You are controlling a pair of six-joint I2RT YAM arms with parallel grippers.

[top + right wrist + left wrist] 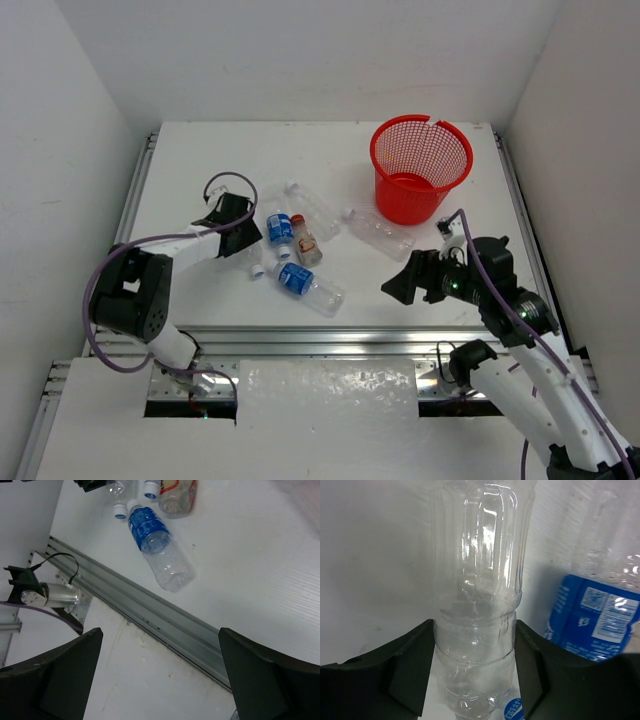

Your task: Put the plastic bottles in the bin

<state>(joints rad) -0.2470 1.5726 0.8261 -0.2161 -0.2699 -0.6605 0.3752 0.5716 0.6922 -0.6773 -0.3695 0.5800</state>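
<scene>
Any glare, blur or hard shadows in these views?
Top external: even light, sharp, the bin casts little shadow. Left wrist: glare streaks on the clear bottle, close and slightly soft. Right wrist: labelled bottle sharp, own fingers dark and soft.

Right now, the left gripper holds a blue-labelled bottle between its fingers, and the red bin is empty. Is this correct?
Not quite. The left gripper holds an unlabelled clear bottle; the blue-labelled bottle lies beside it, outside the grip, as the left wrist view shows. The red bin is empty.
</scene>
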